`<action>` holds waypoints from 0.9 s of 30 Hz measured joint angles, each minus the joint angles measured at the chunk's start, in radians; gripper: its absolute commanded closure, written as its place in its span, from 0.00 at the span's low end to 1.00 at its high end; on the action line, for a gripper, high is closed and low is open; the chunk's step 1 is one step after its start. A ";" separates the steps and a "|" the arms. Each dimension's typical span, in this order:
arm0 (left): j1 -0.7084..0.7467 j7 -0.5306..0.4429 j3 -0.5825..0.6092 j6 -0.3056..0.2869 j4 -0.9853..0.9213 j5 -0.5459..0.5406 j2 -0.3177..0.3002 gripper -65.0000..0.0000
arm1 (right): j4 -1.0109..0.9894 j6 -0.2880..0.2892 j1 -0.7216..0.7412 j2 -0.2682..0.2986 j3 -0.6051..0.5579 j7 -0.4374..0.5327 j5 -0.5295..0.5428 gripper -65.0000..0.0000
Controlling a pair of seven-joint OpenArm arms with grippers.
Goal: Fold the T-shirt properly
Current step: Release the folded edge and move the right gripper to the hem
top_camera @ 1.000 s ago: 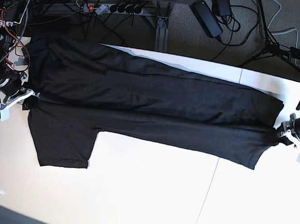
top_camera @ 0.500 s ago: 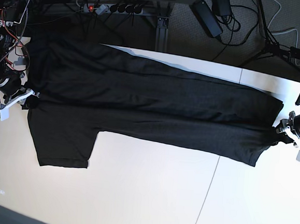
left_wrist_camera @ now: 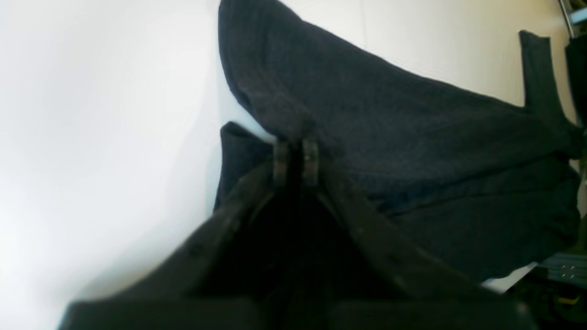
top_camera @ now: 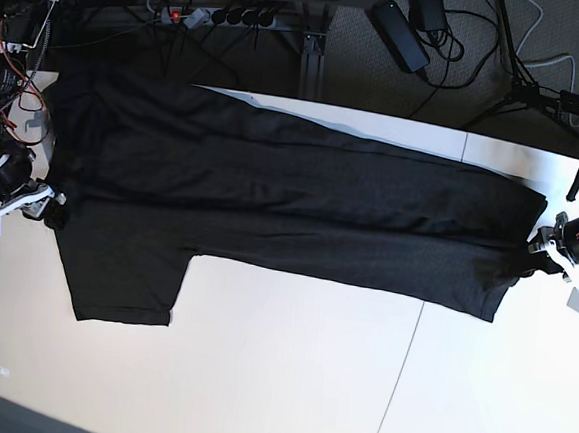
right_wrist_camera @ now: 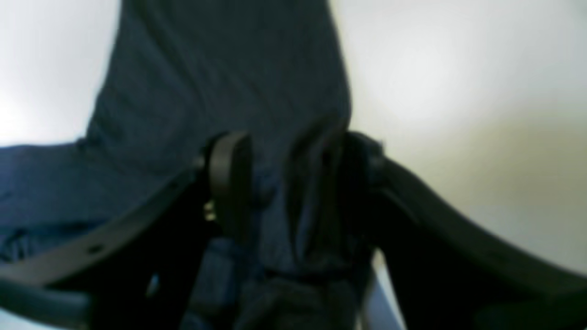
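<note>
One large black heathered jersey T-shirt (top_camera: 290, 212) lies stretched across my white table (top_camera: 287, 377), far edge mostly lying on it. My two pincers are at its ends: left pincer (left_wrist_camera: 296, 158) nearly closed, pinching the fabric; right pincer (right_wrist_camera: 284, 183) part open around a bunched fold. Any print is hidden; the right wrist view is blurred.
</note>
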 measured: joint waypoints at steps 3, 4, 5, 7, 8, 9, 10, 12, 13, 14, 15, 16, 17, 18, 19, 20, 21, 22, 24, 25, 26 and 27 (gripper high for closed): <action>0.000 0.000 0.000 0.000 0.000 0.000 0.000 1.00 | 0.000 0.000 0.055 0.000 0.032 -0.011 0.002 0.51; 0.000 0.000 0.000 0.000 0.000 0.000 0.000 1.00 | 0.000 0.000 0.076 0.000 0.038 -0.010 0.004 0.51; 0.000 0.000 0.000 0.000 0.000 0.001 0.000 1.00 | 0.001 0.000 0.097 0.000 0.043 -0.010 0.003 0.51; -0.001 0.000 0.000 0.000 0.000 -0.001 0.000 1.00 | 0.001 0.000 0.138 0.000 0.045 -0.011 -0.021 0.51; 0.000 0.000 0.000 0.000 0.000 0.000 0.000 1.00 | 0.001 -0.001 0.157 0.000 0.045 -0.012 -0.028 0.51; 0.000 0.000 0.000 0.000 0.000 0.001 0.000 1.00 | -0.003 -0.001 0.177 0.000 0.046 -0.014 -0.034 0.51; 0.000 0.000 0.000 0.000 0.000 0.001 0.000 1.00 | -0.009 0.000 0.200 0.000 0.046 -0.014 -0.040 0.51; -0.001 0.000 0.000 0.000 0.000 0.000 0.000 1.00 | -0.029 -0.001 0.243 0.001 0.047 -0.010 -0.060 0.51; 0.000 0.000 0.000 0.000 0.001 -0.001 0.000 1.00 | -0.042 0.000 0.261 0.002 0.047 -0.006 -0.063 0.51; 0.000 0.000 0.000 0.000 0.001 0.000 0.000 1.00 | -0.056 -0.001 0.275 0.001 0.047 -0.003 -0.068 0.51; 0.000 0.000 0.000 0.000 0.001 0.001 0.000 1.00 | -0.074 -0.001 0.289 0.000 0.047 0.001 -0.071 0.51; 0.000 0.000 0.000 0.000 0.001 0.000 0.000 1.00 | -0.100 -0.001 0.303 0.000 0.047 0.006 -0.079 0.51; 0.000 0.000 0.000 0.000 0.001 0.001 0.000 1.00 | -0.127 0.000 0.317 0.000 0.047 0.008 -0.080 0.51; 0.000 0.000 0.000 0.000 0.001 0.001 0.000 1.00 | -0.153 0.000 0.327 0.001 0.047 0.010 -0.084 0.51; 0.000 0.000 0.000 0.000 0.001 0.000 0.000 1.00 | -0.178 0.000 0.340 0.000 0.047 0.011 -0.087 0.51; 0.000 0.000 0.000 0.000 0.001 -0.001 0.000 1.00 | -0.203 -0.001 0.352 0.000 0.047 0.014 -0.100 0.51; 0.000 0.000 0.000 0.000 0.001 0.000 0.000 1.00 | -0.226 -0.001 0.360 0.000 0.047 0.028 -0.117 0.51; 0.000 0.000 0.000 0.000 0.001 0.001 0.000 1.00 | -0.249 -0.001 0.369 0.000 0.047 0.044 -0.127 0.51; 0.000 0.000 0.000 0.000 0.001 0.000 0.000 1.00 | -0.284 0.000 0.373 0.000 0.047 0.085 -0.146 0.51; 0.000 0.000 0.000 0.000 0.001 0.001 0.000 1.00 | -0.300 0.000 0.373 0.000 0.047 0.092 -0.154 0.51; 0.000 0.000 0.000 0.000 0.001 0.000 0.000 1.00 | -0.318 0.000 0.373 0.000 0.047 0.103 -0.166 0.51; 0.000 0.000 0.000 0.000 0.001 0.000 0.000 1.00 | -0.337 0.000 0.372 0.000 0.047 0.117 -0.173 0.51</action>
